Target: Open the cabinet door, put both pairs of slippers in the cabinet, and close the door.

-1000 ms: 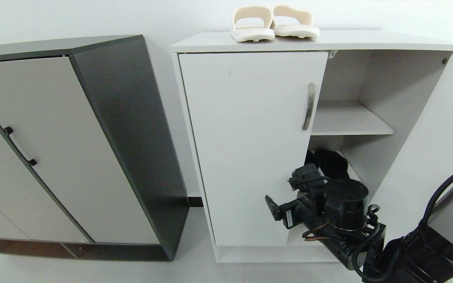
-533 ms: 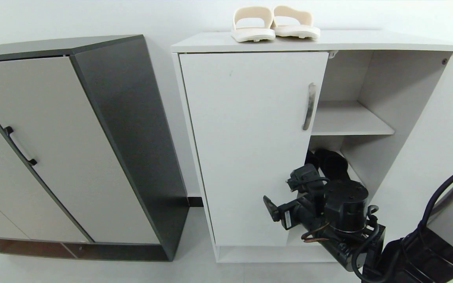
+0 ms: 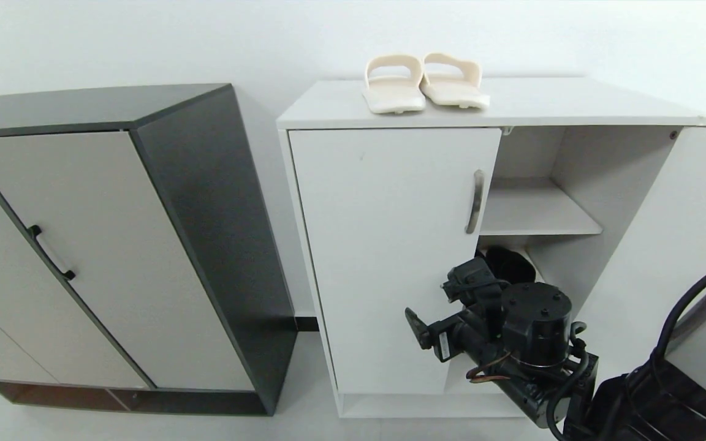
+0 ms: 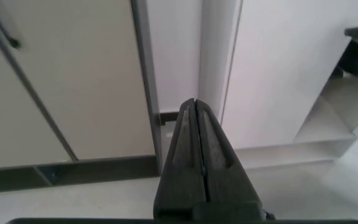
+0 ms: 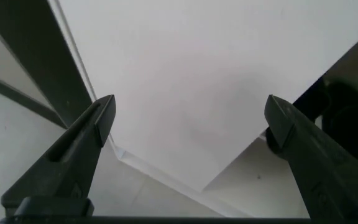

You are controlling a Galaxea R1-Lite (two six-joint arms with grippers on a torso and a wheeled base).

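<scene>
The cream slippers [image 3: 423, 82] sit on top of the white cabinet [image 3: 573, 101], well above the right gripper [image 5: 189, 118], whose fingers are spread wide just in front of the closed left door [image 3: 390, 245]. The left gripper [image 4: 195, 109] is pinched together, holding nothing. A lift from here could, I judge, clip the handle [image 3: 474, 202] or nudge one slipper off. Inside, past the open right door [image 3: 684, 245], the black slippers [image 3: 509, 263] lie on the lower level beneath the upper shelf [image 3: 531, 211].

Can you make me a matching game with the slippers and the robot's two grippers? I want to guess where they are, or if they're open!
Things:
1. cream slippers
2. black slippers
3. left gripper
4. right gripper

Place or state:
A. jaws wide open
B. on top of the white cabinet
C. jaws shut
D. inside the white cabinet

Pairs: 1-B, 2-D, 3-C, 4-A.
</scene>
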